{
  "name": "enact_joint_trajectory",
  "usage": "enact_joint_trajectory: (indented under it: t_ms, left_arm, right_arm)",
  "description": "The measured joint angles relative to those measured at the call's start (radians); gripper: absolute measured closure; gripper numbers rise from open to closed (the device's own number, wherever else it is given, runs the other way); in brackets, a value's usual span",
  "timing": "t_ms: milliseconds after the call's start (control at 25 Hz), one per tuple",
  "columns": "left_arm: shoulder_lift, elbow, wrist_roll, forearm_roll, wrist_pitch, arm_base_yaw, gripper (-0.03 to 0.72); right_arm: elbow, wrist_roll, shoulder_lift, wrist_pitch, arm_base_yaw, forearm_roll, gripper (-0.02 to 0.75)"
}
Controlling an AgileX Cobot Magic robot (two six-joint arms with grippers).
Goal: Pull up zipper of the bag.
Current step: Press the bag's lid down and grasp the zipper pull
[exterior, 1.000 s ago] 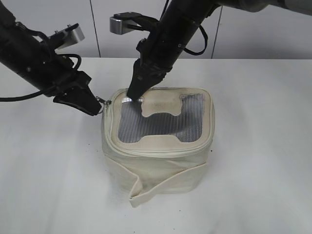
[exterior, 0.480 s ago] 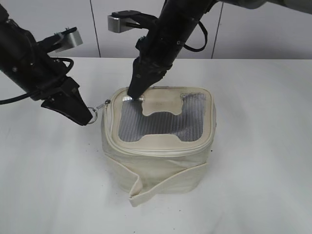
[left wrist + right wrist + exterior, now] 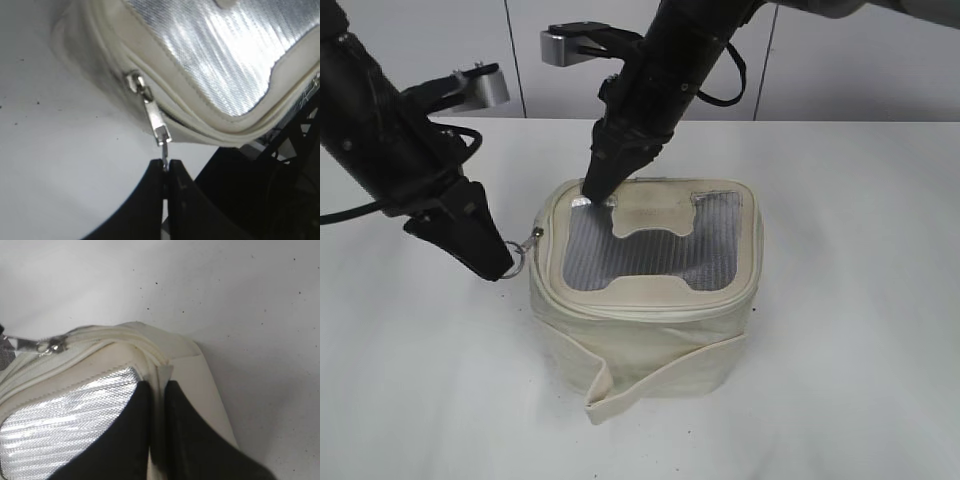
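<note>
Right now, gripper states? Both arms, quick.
Left gripper: shut on the zipper pull's ring.
Right gripper: shut on a fabric tab at the bag top.

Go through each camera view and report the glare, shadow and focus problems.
Exterior view: even light, sharp; a soft shadow under the small cream-white fabric bag. Left wrist view: the grey mesh top panel glares to near white; the silver metal pull tab is fairly sharp, while the left gripper is a dark silhouette. Right wrist view: the right gripper is black and featureless, and the mesh shines.
</note>
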Motion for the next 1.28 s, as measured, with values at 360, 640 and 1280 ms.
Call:
enact_joint_trajectory:
  t_ms: [360, 640, 1280]
  left_arm:
    - [-0.055, 0.007, -0.149, 0.117, 0.025, -0.189, 0.691]
    - [-0.057, 0.007, -0.284, 0.136, 0.025, -0.364, 0.691]
    - [-0.051, -0.005, -0.405, 0.046, -0.276, -0.554, 0.689]
  right_arm:
    - [-0.001, 0.021, 0.000, 0.000, 0.000, -0.008, 0.685]
    - [-0.001, 0.027, 0.000, 0.000, 0.000, -0.010, 0.686]
    - [0.000, 0.025, 0.000, 0.002, 0.005, 0.002, 0.687]
